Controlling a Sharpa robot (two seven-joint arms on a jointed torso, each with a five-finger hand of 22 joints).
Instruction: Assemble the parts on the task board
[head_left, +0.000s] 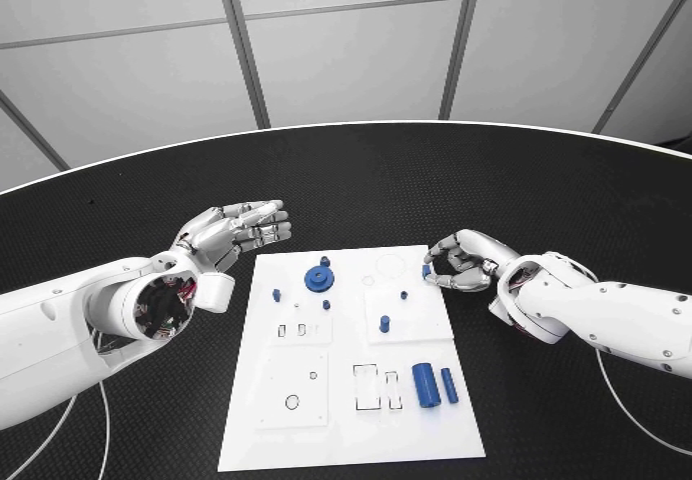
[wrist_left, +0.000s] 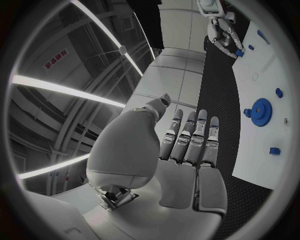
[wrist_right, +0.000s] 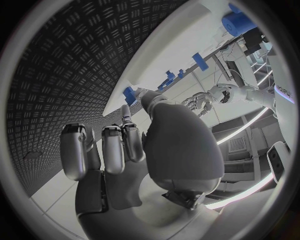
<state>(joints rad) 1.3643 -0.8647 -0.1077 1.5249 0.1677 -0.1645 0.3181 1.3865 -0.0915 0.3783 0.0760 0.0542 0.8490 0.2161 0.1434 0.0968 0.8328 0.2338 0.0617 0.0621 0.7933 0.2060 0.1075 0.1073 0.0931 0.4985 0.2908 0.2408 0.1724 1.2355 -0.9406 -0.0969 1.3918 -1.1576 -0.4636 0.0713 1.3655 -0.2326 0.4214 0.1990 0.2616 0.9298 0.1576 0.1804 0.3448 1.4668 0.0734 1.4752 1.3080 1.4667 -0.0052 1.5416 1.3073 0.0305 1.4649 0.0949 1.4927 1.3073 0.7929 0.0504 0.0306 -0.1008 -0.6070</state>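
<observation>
Head view: right hand (head_left: 462, 262) pinches small blue part (head_left: 427, 270) at task board (head_left: 351, 430) right edge; left hand (head_left: 231, 232) empty, fingers extended, beside board.

Two arms in glossy white shells, rounded and bulky toward the wrist. Left arm (head_left: 65, 325) ends in a round open collar with dark internals and a bit of red wiring visible inside. Thin pale cable loops off the underside of each arm (right arm (head_left: 606, 312) one trails toward the table edge). Left hand (head_left: 231, 232) and right hand (head_left: 464, 260) in silver metal, segmented fingers with dark seams between segments. Palm backs smooth, domed, pale grey; small metal bracket with screws at each palm base.
</observation>
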